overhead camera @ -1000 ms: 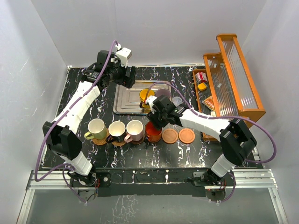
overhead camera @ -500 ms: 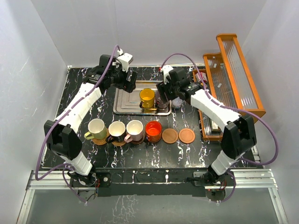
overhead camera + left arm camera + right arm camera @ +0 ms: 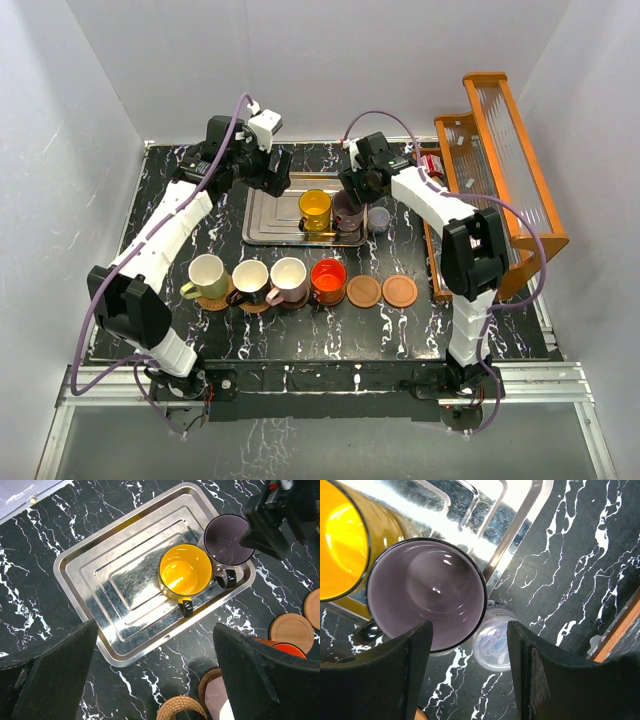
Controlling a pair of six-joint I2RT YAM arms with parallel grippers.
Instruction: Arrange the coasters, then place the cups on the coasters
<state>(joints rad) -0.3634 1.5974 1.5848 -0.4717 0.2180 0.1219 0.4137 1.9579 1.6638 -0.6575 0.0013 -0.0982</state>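
Purple-grey cup (image 3: 427, 595) stands on the tray (image 3: 521, 525) just beyond the right hand (image 3: 469, 630), whose fingers are apart, holding nothing.

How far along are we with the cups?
Done: four cups stand on coasters in the front row. In hand: right gripper, open, hovers over the purple-grey cup on the tray. Remaining: that cup and the yellow-orange cup go onto the two bare coasters.

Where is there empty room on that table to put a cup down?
Right of the red-orange mug, the first coaster and the end coaster lie bare. The tray is bare in its left half, as is the table along the near edge. Crowded: around the tray's right end, with yellow-orange mug, purple mug, jar and right claw.
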